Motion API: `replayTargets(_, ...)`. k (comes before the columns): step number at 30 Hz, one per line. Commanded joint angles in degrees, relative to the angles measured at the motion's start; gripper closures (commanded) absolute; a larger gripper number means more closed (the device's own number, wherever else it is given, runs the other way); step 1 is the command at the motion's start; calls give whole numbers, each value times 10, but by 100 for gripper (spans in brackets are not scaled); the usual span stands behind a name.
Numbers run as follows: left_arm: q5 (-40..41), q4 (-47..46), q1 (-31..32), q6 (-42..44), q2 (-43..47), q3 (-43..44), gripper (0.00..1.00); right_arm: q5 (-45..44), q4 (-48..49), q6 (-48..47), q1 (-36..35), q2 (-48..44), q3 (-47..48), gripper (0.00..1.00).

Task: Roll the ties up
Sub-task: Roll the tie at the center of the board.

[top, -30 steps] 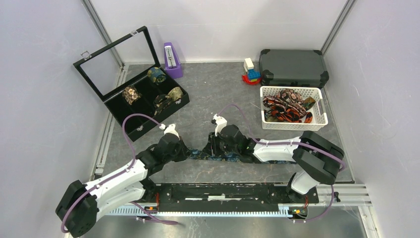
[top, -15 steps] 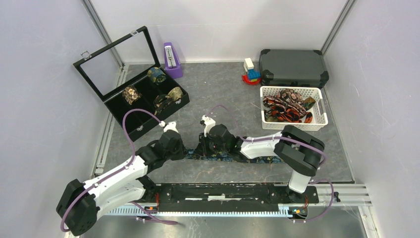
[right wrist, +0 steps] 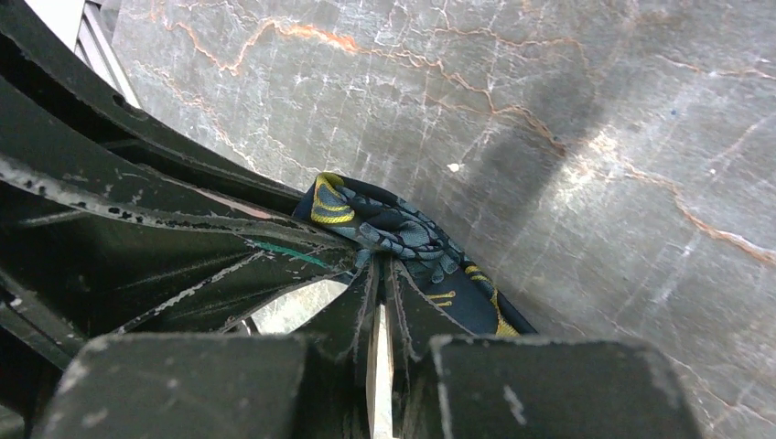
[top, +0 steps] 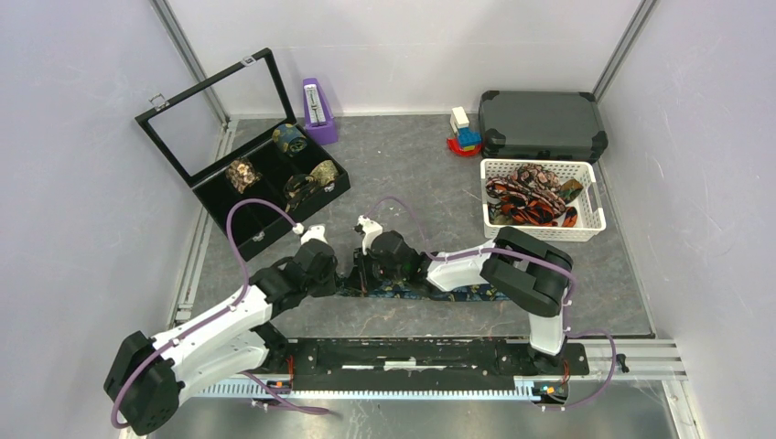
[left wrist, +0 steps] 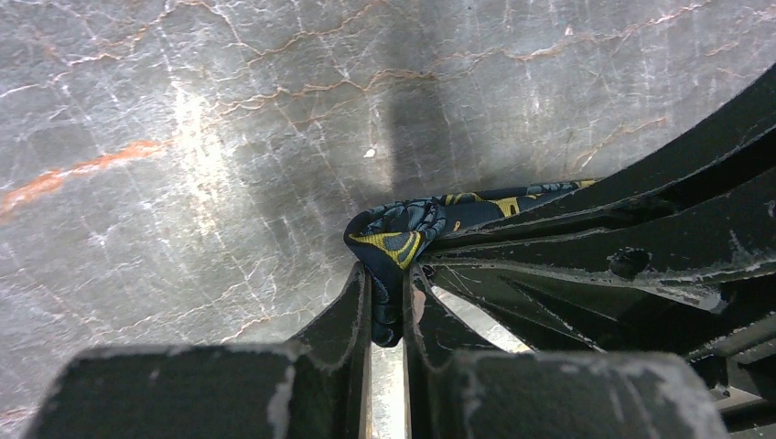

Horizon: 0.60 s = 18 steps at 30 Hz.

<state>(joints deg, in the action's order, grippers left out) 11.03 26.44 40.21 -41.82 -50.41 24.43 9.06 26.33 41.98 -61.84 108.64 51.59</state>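
A dark navy tie (top: 462,294) with blue-gold paisley lies flat along the near part of the table. Its left end is folded over and pinched between both grippers. My left gripper (top: 340,275) is shut on that folded end; the fabric (left wrist: 395,238) sits between its jaws in the left wrist view (left wrist: 388,293). My right gripper (top: 361,272) faces it from the right and is shut on the same end (right wrist: 384,224), seen in the right wrist view (right wrist: 381,265). Several rolled ties (top: 243,173) sit in the black box. Loose red-orange and brown ties (top: 526,201) fill the white basket.
An open black compartment box (top: 261,229) stands at the back left, with a purple metronome (top: 317,110) beside it. A white basket (top: 590,224) stands at the right, a dark case (top: 542,123) behind it, and small toy blocks (top: 463,133) next to the case.
Both grippers have moved left along the tie, the right gripper the most. The right arm has stretched out leftward and the two grippers now stand close together at the tie's left end.
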Motion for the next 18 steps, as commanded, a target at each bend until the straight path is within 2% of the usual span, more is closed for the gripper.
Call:
replayTargets(1,19,17,-1,28,5,37,98,12,29,8,-7,16,36,90)
replayTargets(11,68,68,11,25,-23,83,98,18,22,6,-8,21,47,90)
replayTargets(18,111,91,49,26,-60,115,98,13,19,2,-8,19,39,90)
